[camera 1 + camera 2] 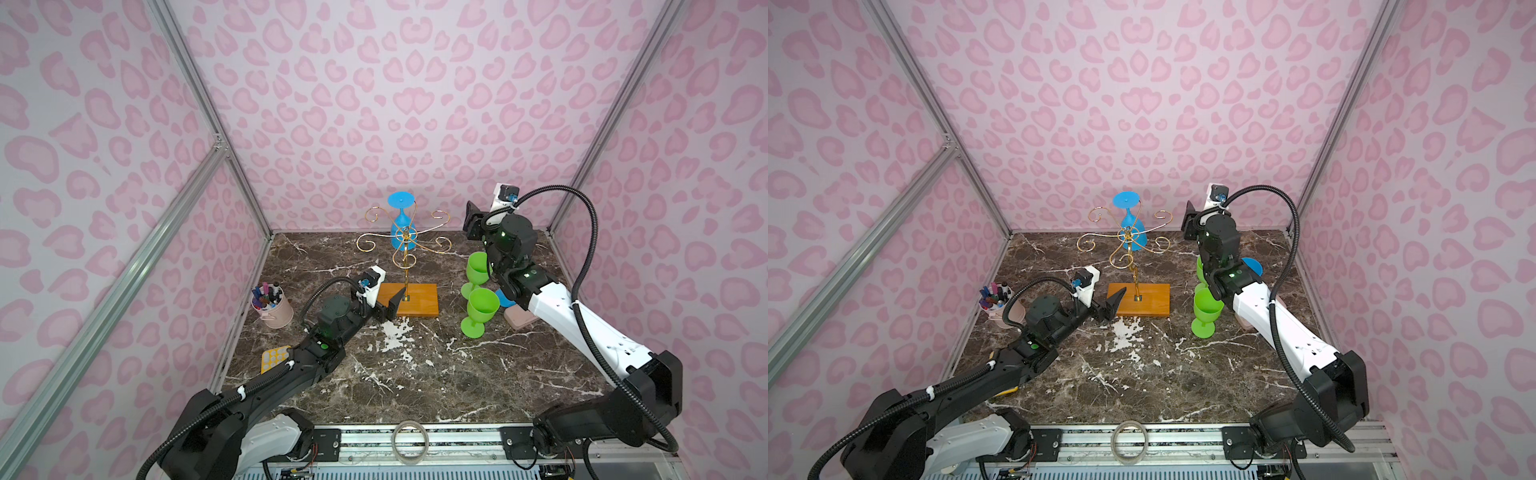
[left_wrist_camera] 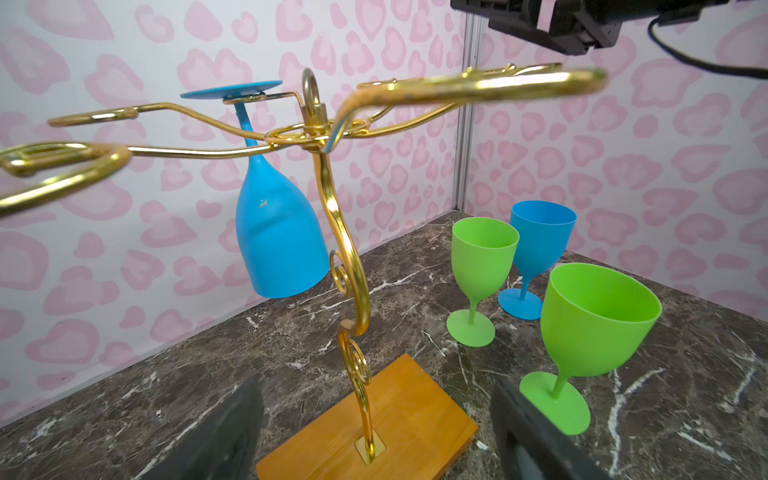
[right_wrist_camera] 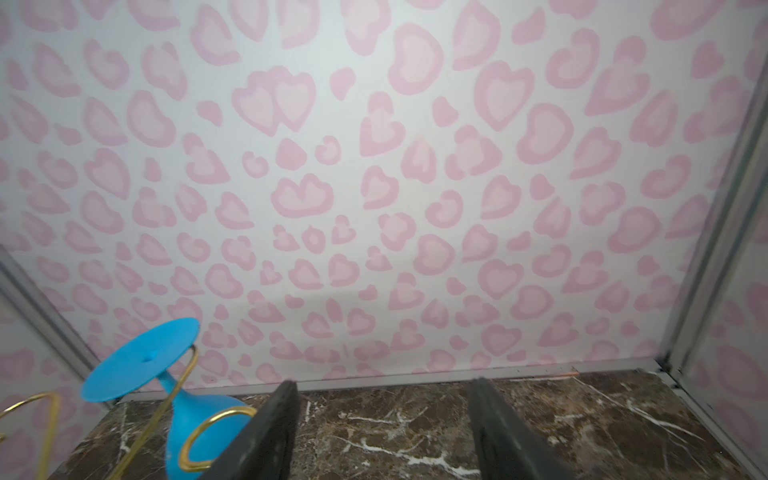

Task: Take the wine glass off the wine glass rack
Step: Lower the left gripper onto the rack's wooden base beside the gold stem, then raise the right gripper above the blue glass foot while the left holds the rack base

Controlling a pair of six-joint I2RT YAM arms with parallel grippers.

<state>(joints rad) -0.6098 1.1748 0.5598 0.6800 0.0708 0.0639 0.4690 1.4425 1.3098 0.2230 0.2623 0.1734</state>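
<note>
Wine glass [image 1: 398,227], blue, hangs inverted on wine glass rack [image 1: 419,306], close beside right gripper [image 3: 384,415], jaws spread, empty; gold scroll arm [image 3: 216,419] crosses its bowl; left gripper [image 2: 374,386], spread, is in the air in front of rack; green goblets [image 1: 482,305] stand beneath right arm.

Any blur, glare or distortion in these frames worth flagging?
Left wrist view: the near gold arms of the wine glass rack are out of focus and glinting; the hanging blue wine glass is sharp. Right wrist view: mostly sharp. Both top views: evenly lit, sharp, no harsh shadows.
</note>
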